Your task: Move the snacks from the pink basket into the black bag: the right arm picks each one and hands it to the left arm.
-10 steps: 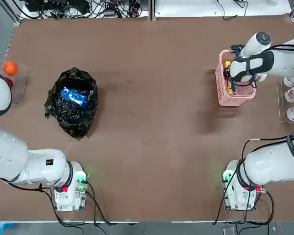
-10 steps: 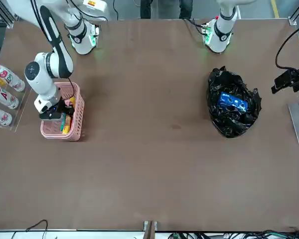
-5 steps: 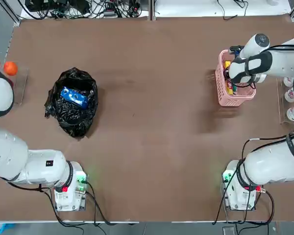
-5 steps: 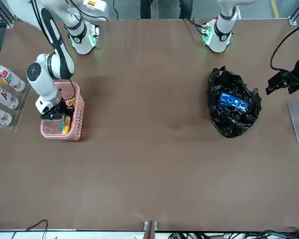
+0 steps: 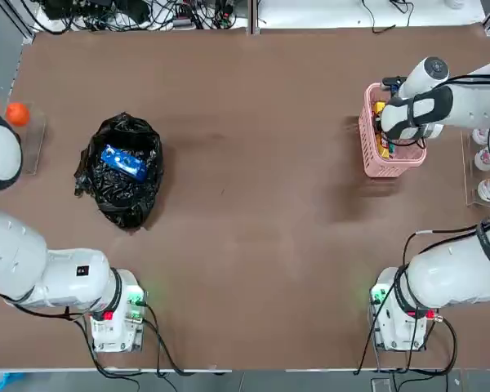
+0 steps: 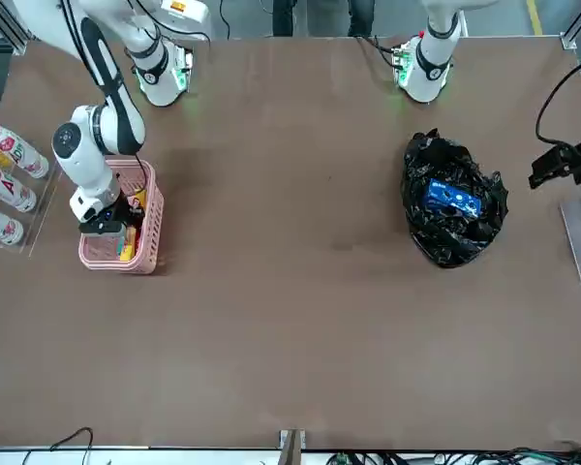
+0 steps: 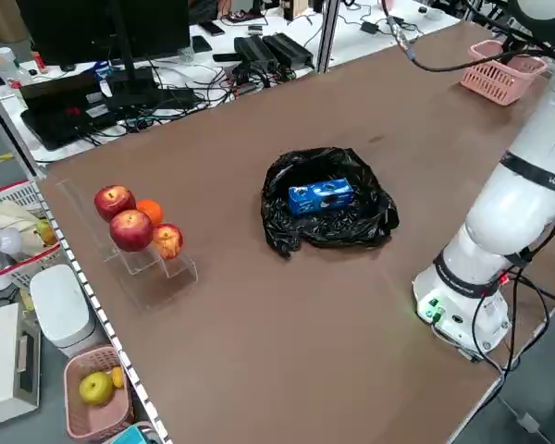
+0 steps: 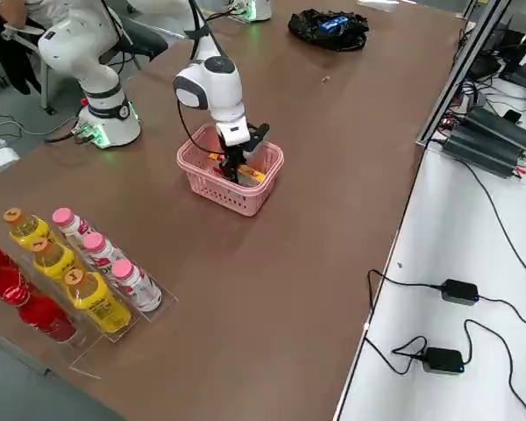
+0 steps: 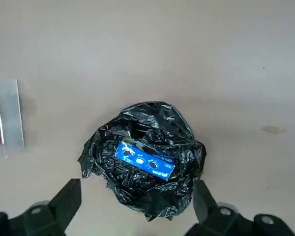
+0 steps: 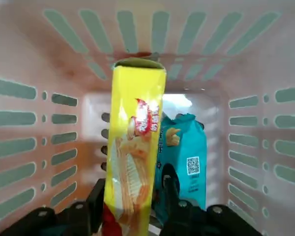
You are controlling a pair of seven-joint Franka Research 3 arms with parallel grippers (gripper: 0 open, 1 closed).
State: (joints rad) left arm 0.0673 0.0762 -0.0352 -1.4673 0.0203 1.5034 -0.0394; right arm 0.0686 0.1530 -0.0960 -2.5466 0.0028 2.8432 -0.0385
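Two snacks show in the pink basket (image 5: 371, 151), at the table's (image 5: 253, 245) two o'clock in the top view: a yellow packet (image 10: 135, 123) and a teal packet (image 10: 191, 157). The yellow one looks light, stiff and smooth-skinned, crushable if squeezed hard; its narrow sides offer the best hold. The right tool (image 10: 137, 184), down inside the basket, stands parted astride it, a firm grip not evident. The teal, beside it, looks softer. At ten o'clock, the black bag (image 5: 106, 192) carries a blue packet (image 5: 124, 162); the left tool (image 9: 136, 186) waits raised at its nine o'clock, released.
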